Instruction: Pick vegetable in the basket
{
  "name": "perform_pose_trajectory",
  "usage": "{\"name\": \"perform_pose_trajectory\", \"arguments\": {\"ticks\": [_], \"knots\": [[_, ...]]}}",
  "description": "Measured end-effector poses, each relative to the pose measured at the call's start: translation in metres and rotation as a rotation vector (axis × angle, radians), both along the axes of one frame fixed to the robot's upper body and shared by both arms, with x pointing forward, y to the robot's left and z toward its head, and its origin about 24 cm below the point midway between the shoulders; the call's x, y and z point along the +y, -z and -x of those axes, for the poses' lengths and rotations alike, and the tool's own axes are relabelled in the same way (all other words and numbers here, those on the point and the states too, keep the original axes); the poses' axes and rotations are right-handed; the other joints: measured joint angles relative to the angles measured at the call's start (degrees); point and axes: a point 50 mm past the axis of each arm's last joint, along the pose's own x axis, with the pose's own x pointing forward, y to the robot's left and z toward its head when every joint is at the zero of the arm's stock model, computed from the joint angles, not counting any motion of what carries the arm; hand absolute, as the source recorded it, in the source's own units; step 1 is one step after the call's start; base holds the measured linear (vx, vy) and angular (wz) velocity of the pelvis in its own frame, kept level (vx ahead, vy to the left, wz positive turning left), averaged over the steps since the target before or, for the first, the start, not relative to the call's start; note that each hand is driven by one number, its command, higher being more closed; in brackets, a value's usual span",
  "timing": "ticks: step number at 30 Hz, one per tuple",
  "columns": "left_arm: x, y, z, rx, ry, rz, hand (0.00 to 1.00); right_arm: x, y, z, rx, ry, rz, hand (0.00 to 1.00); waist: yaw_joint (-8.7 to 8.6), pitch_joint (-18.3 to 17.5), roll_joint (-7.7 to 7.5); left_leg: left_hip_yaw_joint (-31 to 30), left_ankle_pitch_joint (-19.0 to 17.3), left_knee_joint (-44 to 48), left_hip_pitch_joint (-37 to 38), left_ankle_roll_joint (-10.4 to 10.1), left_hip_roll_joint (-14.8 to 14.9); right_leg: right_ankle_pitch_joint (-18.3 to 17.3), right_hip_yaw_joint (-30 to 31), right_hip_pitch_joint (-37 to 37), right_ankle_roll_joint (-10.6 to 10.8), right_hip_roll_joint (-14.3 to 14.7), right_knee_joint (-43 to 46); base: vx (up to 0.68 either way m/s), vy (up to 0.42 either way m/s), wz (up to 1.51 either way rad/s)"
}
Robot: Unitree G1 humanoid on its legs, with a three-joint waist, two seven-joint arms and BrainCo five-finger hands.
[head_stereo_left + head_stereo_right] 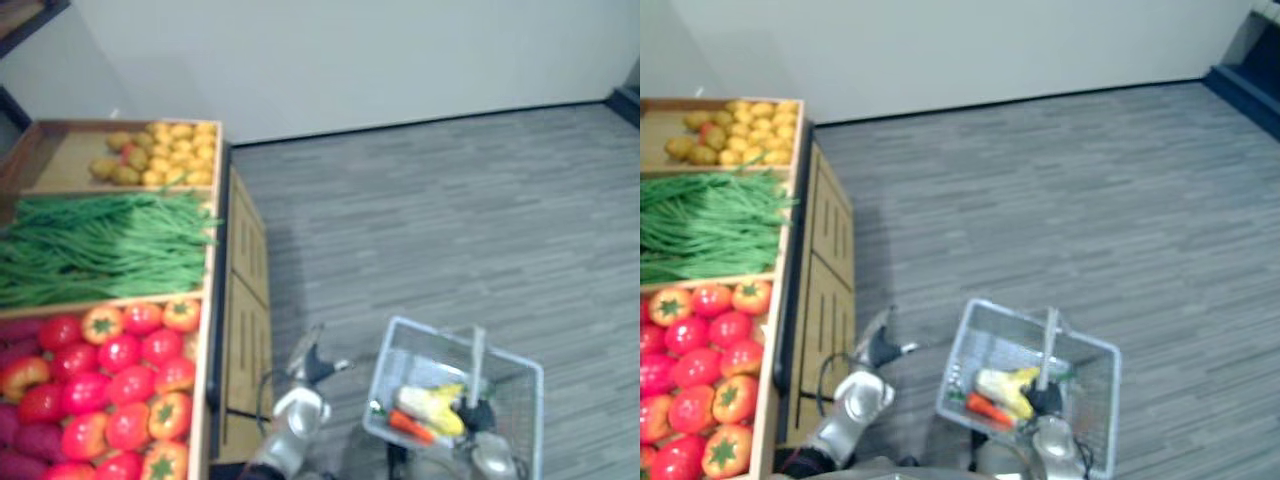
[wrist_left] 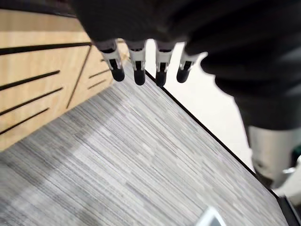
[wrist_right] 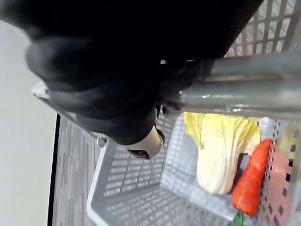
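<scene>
A grey plastic basket (image 1: 522, 392) hangs over the floor at the lower right. My right hand (image 1: 478, 414) is shut on its metal handle (image 3: 244, 96). Inside lie an orange carrot (image 3: 251, 181) and a pale yellow leafy vegetable (image 3: 218, 150), also seen as the carrot (image 1: 410, 428) and the yellow vegetable (image 1: 432, 406). My left hand (image 1: 311, 364) hovers low beside the wooden stand, fingers (image 2: 137, 70) straight and holding nothing. The stand holds red and orange tomatoes (image 1: 120, 370), green beans (image 1: 100, 245) and yellow potatoes (image 1: 165, 150).
The wooden display stand (image 1: 245, 300) fills the left side, with its slatted side panel close to my left hand. Purple sweet potatoes (image 1: 14, 440) lie at the stand's near left corner. Grey striped floor (image 1: 450, 220) stretches to a white wall at the back.
</scene>
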Motion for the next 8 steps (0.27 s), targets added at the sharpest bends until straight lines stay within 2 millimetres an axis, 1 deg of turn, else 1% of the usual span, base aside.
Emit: {"name": "perform_pose_trajectory", "arguments": {"ticks": [1, 2, 3, 4, 5, 6, 7, 8], "knots": [[0.009, 0.006, 0.003, 0.027, -0.048, -0.008, 0.00, -0.003, 0.002, 0.000, 0.013, 0.018, 0.006, 1.00, -0.02, 0.0, 0.00, -0.4, 0.0, 0.0, 0.0, 0.1, 0.0, 0.0, -0.4, 0.2, 0.0, -0.1, 0.0, -0.02, 0.043, 0.10], [0.014, 0.010, 0.005, 0.045, -0.074, -0.015, 0.00, -0.006, 0.003, 0.000, 0.019, 0.028, 0.013, 1.00, -0.05, 0.0, 0.00, -0.4, 0.0, 0.0, 0.1, 0.1, -0.1, 0.0, -0.5, 0.2, 0.0, -0.1, 0.0, -0.01, 0.041, 0.09], [0.025, 0.019, 0.012, 0.095, -0.126, -0.030, 0.00, -0.010, 0.005, 0.001, 0.038, 0.034, 0.036, 1.00, -0.03, 0.0, 0.00, -0.5, 0.1, 0.0, 0.2, 0.1, -0.1, 0.0, -0.5, 0.4, 0.0, -0.1, 0.0, -0.01, 0.042, 0.04], [0.036, 0.029, 0.022, 0.160, -0.170, -0.046, 0.00, -0.016, 0.007, 0.002, 0.061, 0.033, 0.057, 1.00, 0.00, 0.0, 0.00, -0.5, 0.1, 0.0, 0.6, 0.1, -0.1, 0.0, -0.5, 0.7, 0.0, -0.1, 0.0, 0.00, 0.037, 0.02], [0.041, 0.035, 0.028, 0.198, -0.190, -0.053, 0.00, -0.018, 0.007, 0.002, 0.065, 0.037, 0.062, 1.00, 0.01, 0.0, 0.01, -0.5, 0.1, 0.0, 0.7, 0.1, -0.1, -0.1, -0.6, 0.9, 0.1, -0.1, 0.0, 0.00, 0.037, 0.02], [0.050, 0.045, 0.040, 0.271, -0.232, -0.061, 0.00, -0.024, 0.009, 0.003, 0.079, 0.055, 0.071, 1.00, 0.04, 0.0, -0.01, -0.6, 0.0, 0.0, 0.8, 0.1, -0.1, -0.1, -0.6, 1.0, 0.1, -0.1, 0.0, 0.00, 0.000, 0.00], [0.055, 0.050, 0.046, 0.307, -0.248, -0.066, 0.00, -0.026, 0.010, 0.004, 0.087, 0.058, 0.075, 1.00, 0.07, 0.0, -0.03, -0.6, 0.0, 0.0, 0.8, 0.1, -0.1, -0.1, -0.6, 1.0, 0.1, -0.1, 0.0, -0.01, 0.035, 0.01], [0.064, 0.058, 0.060, 0.383, -0.281, -0.073, 0.00, -0.032, 0.012, 0.007, 0.106, 0.065, 0.084, 1.00, 0.10, 0.0, -0.06, -0.5, 0.0, 0.0, 0.8, 0.1, -0.1, -0.1, -0.6, 1.0, 0.1, -0.2, 0.0, 0.00, 0.000, 0.00]]}}
